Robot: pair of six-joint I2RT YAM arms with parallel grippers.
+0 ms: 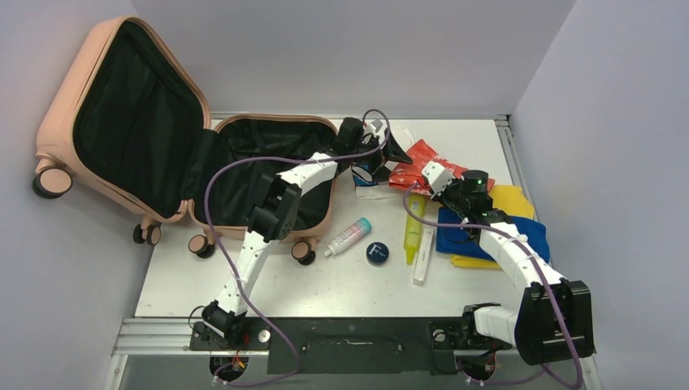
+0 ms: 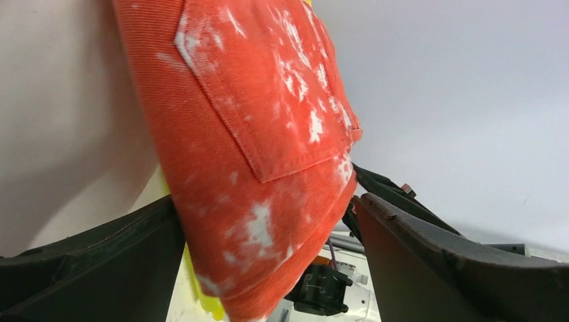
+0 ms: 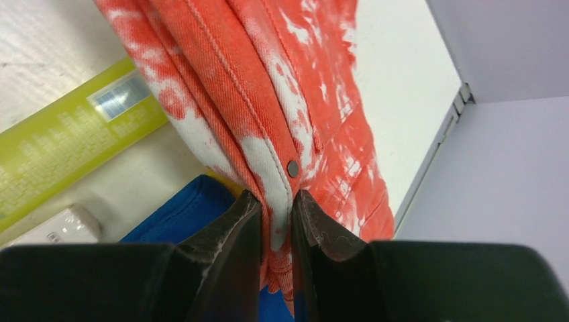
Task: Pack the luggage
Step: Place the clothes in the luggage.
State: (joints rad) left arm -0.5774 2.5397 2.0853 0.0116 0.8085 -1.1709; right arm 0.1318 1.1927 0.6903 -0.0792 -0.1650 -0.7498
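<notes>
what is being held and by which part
The right hand pinches the orange-and-white garment at a folded seam edge beside a metal snap. The left hand is open around it, not gripping.

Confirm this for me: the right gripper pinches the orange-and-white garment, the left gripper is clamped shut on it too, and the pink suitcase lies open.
Not quite. The left gripper is not shut: the left wrist view shows its jaws wide open around the orange-and-white garment, unclamped. The right gripper does pinch it, and the pink suitcase lies open.
</notes>
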